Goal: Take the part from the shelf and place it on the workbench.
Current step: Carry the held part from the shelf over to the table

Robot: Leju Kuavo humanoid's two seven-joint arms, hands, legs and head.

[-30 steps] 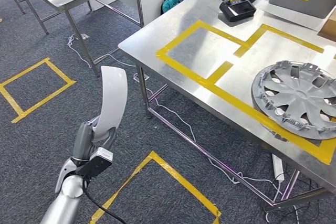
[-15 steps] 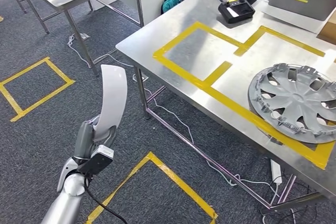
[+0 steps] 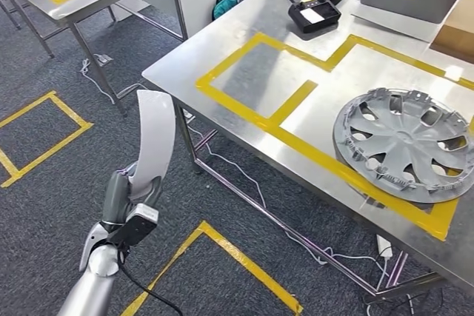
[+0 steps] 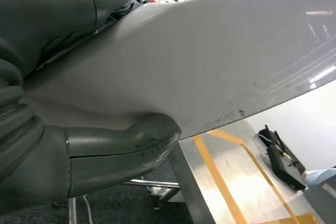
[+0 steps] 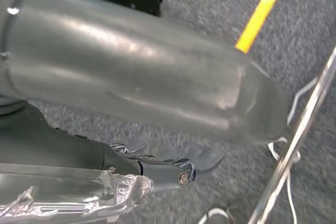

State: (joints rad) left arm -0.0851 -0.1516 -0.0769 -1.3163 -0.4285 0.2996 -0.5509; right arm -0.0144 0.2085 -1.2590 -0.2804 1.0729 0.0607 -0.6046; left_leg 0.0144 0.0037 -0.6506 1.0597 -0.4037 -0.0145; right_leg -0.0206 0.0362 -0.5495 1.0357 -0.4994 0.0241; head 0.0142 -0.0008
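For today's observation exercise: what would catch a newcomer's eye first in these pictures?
First, the curved white part standing upright in the robot's left hand, over the grey carpet at lower left. Next, the grey hubcap lying flat on the steel workbench to the right, inside a field marked with yellow tape.

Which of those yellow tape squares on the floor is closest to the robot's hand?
The floor square just right of the left hand; the other square lies farther off, near the second table.
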